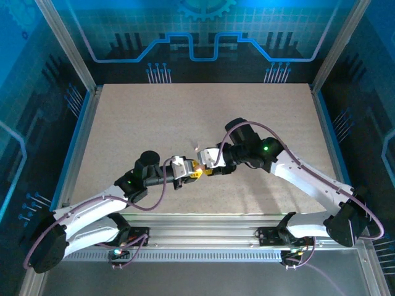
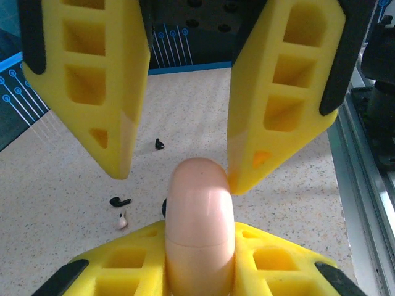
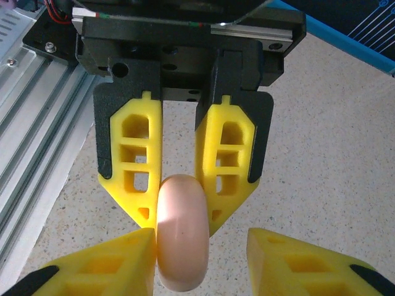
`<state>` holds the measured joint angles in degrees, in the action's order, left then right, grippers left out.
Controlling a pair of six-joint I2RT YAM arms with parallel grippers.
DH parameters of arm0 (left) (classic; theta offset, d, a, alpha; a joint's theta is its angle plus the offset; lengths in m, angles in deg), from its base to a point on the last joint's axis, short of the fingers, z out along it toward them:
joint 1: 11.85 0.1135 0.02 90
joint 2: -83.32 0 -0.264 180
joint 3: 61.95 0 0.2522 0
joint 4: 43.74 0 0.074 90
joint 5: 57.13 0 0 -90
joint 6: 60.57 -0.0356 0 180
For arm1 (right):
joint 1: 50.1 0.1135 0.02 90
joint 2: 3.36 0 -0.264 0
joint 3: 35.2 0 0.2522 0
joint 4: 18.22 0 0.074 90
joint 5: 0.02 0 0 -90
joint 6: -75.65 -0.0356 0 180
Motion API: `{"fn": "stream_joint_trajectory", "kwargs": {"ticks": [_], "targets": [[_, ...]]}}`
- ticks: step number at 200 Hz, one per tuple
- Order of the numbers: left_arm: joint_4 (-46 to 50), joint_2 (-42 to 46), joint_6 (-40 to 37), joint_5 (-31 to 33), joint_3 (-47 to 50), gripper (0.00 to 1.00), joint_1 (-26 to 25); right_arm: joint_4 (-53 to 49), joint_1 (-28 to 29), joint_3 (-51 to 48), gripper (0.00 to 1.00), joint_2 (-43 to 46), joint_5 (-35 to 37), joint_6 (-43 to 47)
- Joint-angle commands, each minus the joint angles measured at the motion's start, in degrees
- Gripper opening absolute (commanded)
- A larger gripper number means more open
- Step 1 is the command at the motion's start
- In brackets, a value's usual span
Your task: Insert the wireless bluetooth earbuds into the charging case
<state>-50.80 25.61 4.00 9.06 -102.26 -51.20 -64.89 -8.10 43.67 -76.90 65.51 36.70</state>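
Earbuds [image 2: 120,201] loose on speckled surface [image 2: 296,185], blue walls [image 1: 197,37] beyond; my left hand [image 2: 199,231] clamps pink case [image 2: 199,197], right hand [image 3: 200,240] parted.

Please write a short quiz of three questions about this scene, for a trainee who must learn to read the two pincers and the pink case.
1. True or false: the left pincer is shut on the pink case.
2. Choose one. The right pincer is: A) shut on the case; B) open, with one finger on each side of the case; C) holding an earbud.
3. Fill in: the pale earbud lies on the ____.

Key: 1 true; 2 B; 3 table.
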Motion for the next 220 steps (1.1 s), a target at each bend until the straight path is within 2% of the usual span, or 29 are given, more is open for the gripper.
{"fn": "stream_joint_trajectory", "kwargs": {"ticks": [1, 99, 128, 220], "targets": [[-0.54, 0.59, 0.29, -1.13, -0.88, 0.23, 0.15, 1.02, 0.54, -0.37, 0.42, 0.36, -1.8, -1.04], [-1.68, 1.88, 0.73, -1.1, -0.35, 0.23, 0.19, 1.5, 0.44, -0.64, 0.43, -0.86, -0.79, -1.08], [-1.56, 2.41, 0.73, -1.14, -0.26, 0.23, 0.15, 3.72, -0.14, -0.93, 0.43, -0.35, 1.9, -2.91], [-1.42, 2.3, 0.82, -1.25, -0.18, 0.22, 0.2, 12.04, -4.16, -2.61, 0.43, 3.15, 4.43, -9.11]]}}
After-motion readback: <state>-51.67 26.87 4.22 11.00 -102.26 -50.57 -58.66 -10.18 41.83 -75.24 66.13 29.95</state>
